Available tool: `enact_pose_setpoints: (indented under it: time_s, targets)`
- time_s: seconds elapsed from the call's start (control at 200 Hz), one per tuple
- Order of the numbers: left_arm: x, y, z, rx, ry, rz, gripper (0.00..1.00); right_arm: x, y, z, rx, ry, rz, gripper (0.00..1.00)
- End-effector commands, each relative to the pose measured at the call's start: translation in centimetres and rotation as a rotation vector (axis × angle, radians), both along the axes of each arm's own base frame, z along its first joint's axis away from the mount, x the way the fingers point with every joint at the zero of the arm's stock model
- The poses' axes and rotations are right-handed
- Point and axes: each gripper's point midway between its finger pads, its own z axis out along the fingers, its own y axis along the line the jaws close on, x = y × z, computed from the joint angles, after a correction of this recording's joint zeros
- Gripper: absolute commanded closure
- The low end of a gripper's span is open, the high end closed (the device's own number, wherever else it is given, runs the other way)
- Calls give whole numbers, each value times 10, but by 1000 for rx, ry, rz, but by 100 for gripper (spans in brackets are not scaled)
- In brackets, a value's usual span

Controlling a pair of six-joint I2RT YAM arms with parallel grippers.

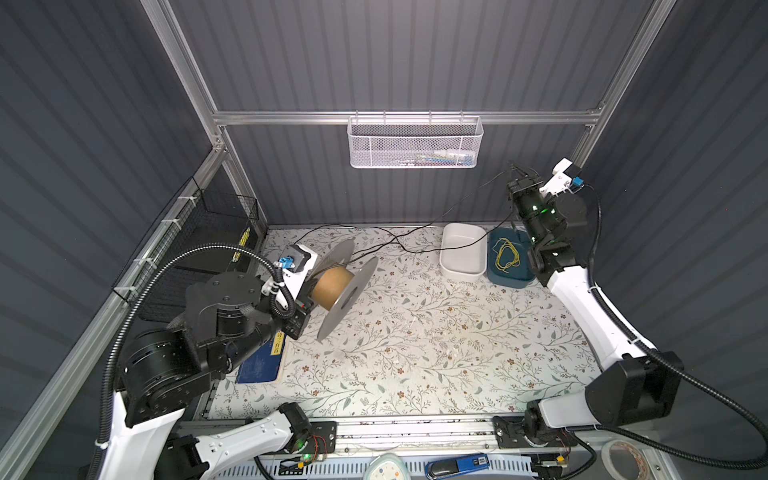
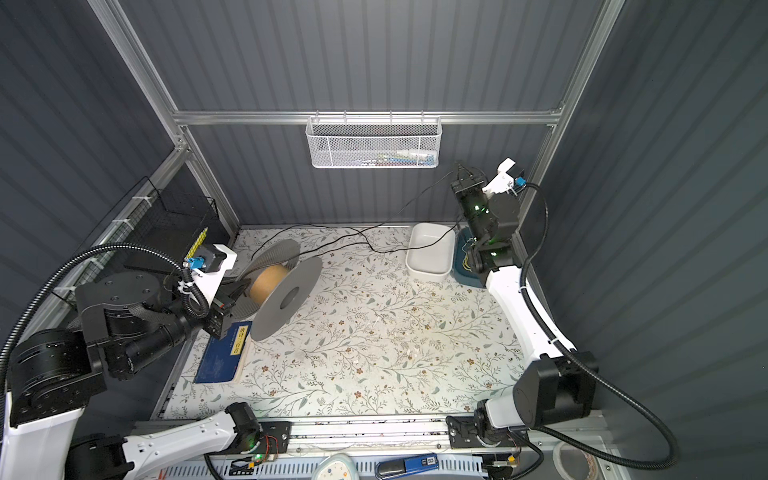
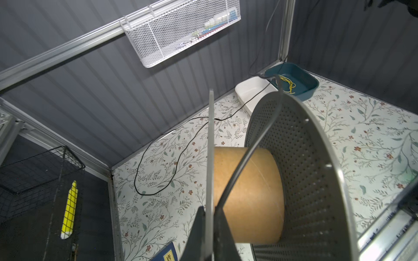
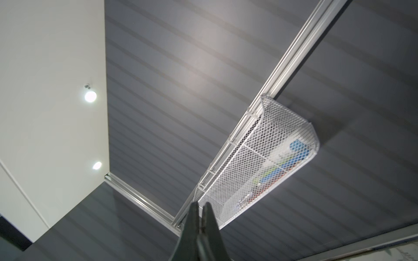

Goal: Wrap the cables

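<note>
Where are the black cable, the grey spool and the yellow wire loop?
black cable (image 1: 397, 240): in a top view, where two strands cross.
grey spool (image 1: 330, 286): in a top view, on its cardboard core.
yellow wire loop (image 1: 500, 255): in a top view, on one strand.

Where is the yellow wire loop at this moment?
In a top view the yellow wire loop lies inside the teal tray, back right, beside the white tray.

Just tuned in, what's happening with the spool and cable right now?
The left gripper clamps the grey spool by one flange, holding it tilted. The right gripper, raised near the back right corner, pinches the black cable, which trails down across the white tray and mat to the spool. The cardboard core is almost bare.
</note>
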Motion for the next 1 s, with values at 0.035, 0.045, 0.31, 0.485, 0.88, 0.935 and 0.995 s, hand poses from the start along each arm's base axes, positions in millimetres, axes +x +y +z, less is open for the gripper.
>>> enact_pose_setpoints:
  time_s: [0.035, 0.045, 0.31, 0.485, 0.88, 0.935, 0.995]
  targets:
    - [-9, -5, 22, -97, -31, -51, 100, 28, -14, -35, -101, 124, -90, 100]
    - [-9, -5, 23, -101, -35, -54, 100, 30, -13, -38, -108, 130, -92, 100]
    - [-18, -23, 75, -244, -127, -163, 100, 42, 11, -125, -224, 279, -65, 100]
    - [-2, -14, 121, -364, -253, -55, 100, 20, 34, -166, -280, 323, -26, 100]
    - [74, -37, 143, -515, -439, 230, 100, -86, 154, -191, -507, 229, 184, 100]
    - [87, -47, 138, -508, -460, 256, 100, -105, 166, -188, -513, 206, 212, 100]
    - [100, -56, 129, -502, -467, 288, 100, -126, 178, -184, -526, 177, 240, 100]
